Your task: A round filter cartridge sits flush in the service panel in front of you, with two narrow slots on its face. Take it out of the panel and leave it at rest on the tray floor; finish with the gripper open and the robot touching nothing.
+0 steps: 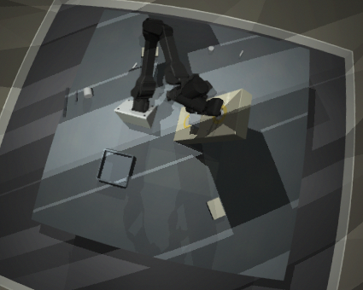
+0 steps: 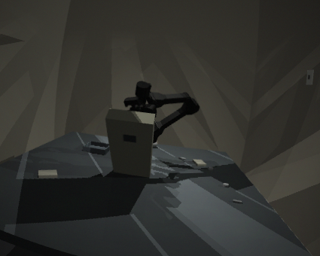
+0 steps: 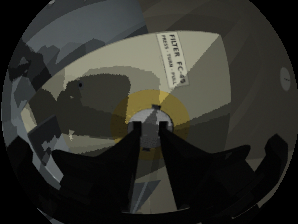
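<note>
Two fingers of your gripper (image 1: 207,124) (image 3: 149,125), slightly parted; grip on cartridge: cannot tell. Round filter cartridge (image 3: 151,131), grey, at fingertips, within yellow ring (image 3: 120,116). Around it, your cream panel (image 1: 240,112) (image 2: 130,158) (image 3: 205,70), upright. Square tray (image 1: 100,167) (image 2: 96,151), well apart.

A yellow ring (image 1: 185,121) (image 3: 181,111) marks the cream panel (image 1: 241,112) (image 2: 134,158) (image 3: 205,75).
</note>
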Controlling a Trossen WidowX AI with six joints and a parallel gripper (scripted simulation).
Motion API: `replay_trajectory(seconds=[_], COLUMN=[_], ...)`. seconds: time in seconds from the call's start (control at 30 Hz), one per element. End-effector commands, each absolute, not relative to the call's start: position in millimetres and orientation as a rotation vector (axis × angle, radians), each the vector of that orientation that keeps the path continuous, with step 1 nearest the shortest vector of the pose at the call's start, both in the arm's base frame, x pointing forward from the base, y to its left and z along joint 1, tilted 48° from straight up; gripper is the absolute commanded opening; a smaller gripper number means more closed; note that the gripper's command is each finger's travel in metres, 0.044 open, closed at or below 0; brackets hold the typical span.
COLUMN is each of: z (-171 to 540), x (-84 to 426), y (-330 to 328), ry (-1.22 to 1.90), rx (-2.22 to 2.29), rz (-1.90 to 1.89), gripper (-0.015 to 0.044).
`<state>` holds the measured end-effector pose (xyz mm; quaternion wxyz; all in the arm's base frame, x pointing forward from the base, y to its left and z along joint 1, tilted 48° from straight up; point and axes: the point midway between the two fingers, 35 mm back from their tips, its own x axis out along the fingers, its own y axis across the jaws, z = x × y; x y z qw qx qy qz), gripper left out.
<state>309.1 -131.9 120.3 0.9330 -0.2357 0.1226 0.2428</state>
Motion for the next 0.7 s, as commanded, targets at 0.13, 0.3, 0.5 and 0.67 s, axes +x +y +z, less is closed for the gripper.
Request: replay_trajectory(seconds=[0.13, 0.3, 0.5, 0.67], z=[118.7, 118.7, 118.7, 118.7], x=[312.9, 312.9, 312.9, 312.9], y=[-131.2, -131.2, -131.2, -131.2], ry=[0.256, 0.256, 0.256, 0.256], rx=[-0.478, -0.478, -0.478, -0.478], rz=[0.494, 0.494, 0.494, 0.494], gripper=[0.0094, 0.0094, 0.0094, 0.0094])
